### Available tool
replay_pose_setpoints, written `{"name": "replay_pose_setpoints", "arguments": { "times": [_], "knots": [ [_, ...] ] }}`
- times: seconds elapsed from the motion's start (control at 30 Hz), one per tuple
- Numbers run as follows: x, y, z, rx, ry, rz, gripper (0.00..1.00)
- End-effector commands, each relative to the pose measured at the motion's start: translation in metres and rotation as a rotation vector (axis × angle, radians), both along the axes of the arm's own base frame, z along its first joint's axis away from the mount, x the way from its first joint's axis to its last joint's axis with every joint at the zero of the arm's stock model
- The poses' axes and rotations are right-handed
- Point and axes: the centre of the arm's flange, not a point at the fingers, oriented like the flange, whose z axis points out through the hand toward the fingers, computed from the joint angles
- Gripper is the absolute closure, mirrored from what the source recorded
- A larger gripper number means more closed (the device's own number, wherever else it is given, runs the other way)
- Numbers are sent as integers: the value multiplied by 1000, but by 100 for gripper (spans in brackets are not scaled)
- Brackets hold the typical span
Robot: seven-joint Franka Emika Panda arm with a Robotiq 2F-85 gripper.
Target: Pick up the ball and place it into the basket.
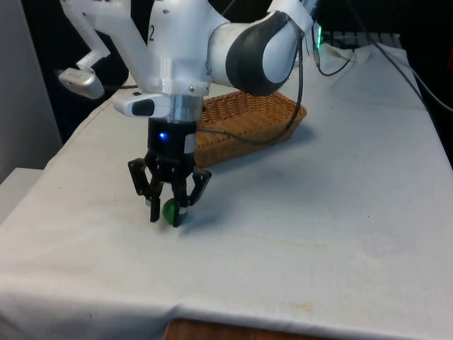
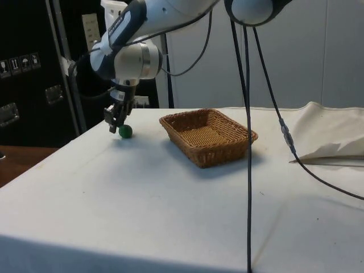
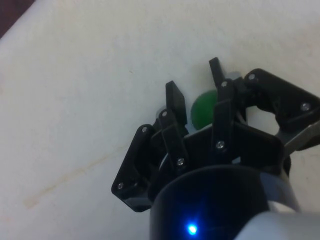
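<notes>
Here the gripper (image 1: 168, 214) stands low over the white cloth (image 1: 297, 212), its fingers closed against the ball (image 1: 170, 211).
The ball (image 2: 125, 131) is small, round, smooth and plain green, sitting on the cloth between the black fingertips (image 3: 176, 100). The woven wicker basket (image 2: 208, 135), rectangular with sloped sides and tan weave, stands near it on the far side, toward the front view's right.
</notes>
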Motion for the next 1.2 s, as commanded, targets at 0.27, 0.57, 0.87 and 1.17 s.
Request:
{"name": "replay_pose_setpoints", "arguments": {
  "times": [0.27,0.57,0.87,1.17],
  "knots": [
    [2,-7,19,2,-4,11,100],
    [-1,-7,22,-2,-2,25,100],
    [-2,-7,24,-3,-2,31,41],
    [-2,-8,24,-4,-2,33,0]
  ]
}}
